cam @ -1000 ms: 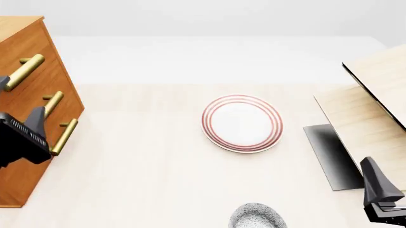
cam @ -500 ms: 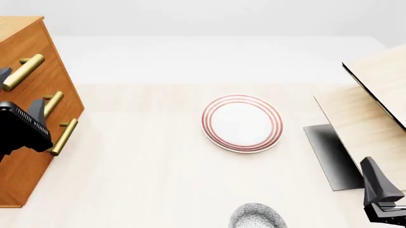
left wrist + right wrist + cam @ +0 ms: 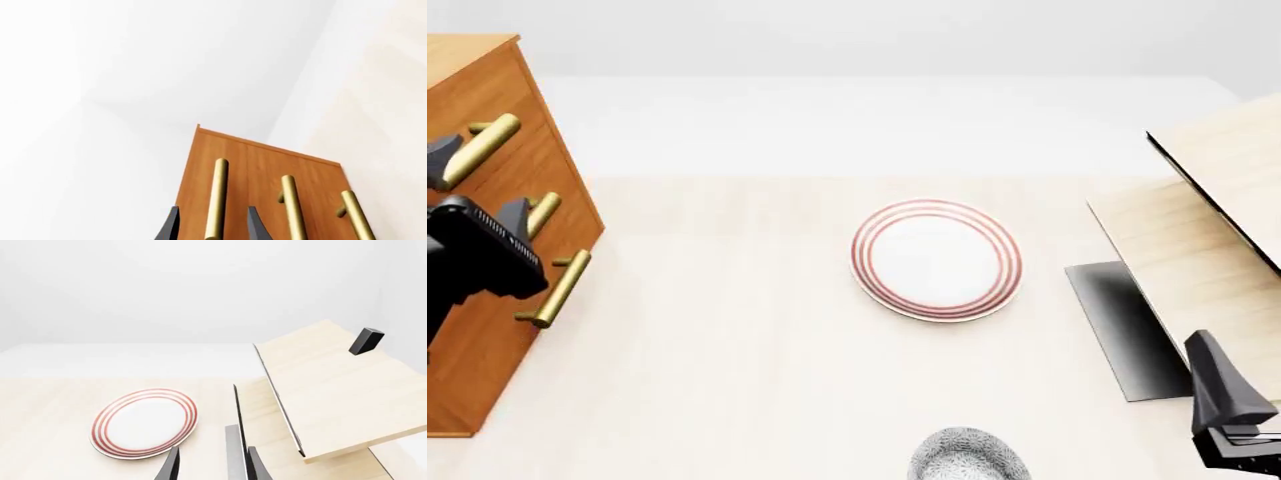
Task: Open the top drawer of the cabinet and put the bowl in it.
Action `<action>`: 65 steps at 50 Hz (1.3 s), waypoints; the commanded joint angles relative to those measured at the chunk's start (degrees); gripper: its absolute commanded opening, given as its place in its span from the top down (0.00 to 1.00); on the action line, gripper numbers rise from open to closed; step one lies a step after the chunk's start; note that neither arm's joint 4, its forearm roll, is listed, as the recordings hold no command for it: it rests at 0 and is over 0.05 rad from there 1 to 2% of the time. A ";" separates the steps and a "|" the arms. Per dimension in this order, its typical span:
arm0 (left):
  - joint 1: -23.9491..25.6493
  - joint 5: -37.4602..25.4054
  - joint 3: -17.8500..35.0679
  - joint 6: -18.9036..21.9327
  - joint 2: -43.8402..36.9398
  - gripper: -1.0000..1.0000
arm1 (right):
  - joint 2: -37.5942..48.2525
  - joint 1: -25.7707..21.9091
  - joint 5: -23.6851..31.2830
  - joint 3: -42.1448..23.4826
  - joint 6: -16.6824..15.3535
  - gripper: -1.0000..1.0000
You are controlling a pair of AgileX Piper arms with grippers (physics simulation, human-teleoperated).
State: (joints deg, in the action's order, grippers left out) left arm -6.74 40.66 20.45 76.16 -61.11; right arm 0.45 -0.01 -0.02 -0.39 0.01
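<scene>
- Left gripper (image 3: 478, 210): a black, blocky body with a row of fine pale ridges along one edge; dark grey tapered fingers.
- In the left wrist view, its fingertips (image 3: 169, 229) were dark grey blades, curved and narrowing to points.
- Right gripper (image 3: 1228, 400): a dark grey, wedge-shaped finger on a black base with pale line detailing.
- Right fingertips (image 3: 169, 466) had the same dark, pointed blade shape.

The orange-brown wooden cabinet (image 3: 501, 230) stands at the table's left edge, its three drawers apparently all shut. The top drawer (image 3: 212, 175), flush with the front, carries a brass bar handle (image 3: 215, 200). The small speckled blue-grey and white bowl (image 3: 968, 456) sits upright at the table's near edge.
</scene>
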 commanded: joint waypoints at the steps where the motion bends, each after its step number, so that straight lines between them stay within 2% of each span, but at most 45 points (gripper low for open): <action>1: -0.84 0.99 0.54 -0.81 -2.12 0.00 | -0.07 0.00 -0.04 0.10 -0.01 0.00; 33: -4.35 1.83 0.45 -1.30 -3.00 0.00 | -0.06 -0.01 -0.04 0.10 -0.01 0.00; 55: -5.02 5.11 2.87 -1.71 -9.43 0.00 | -0.06 0.00 -0.04 0.10 -0.01 0.00; 65: -5.88 6.23 1.98 -1.80 -9.98 0.00 | -0.06 0.00 -0.04 0.10 -0.01 0.00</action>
State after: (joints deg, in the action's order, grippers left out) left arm -12.02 45.61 22.88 74.47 -69.93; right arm 0.45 -0.01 -0.02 -0.39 0.00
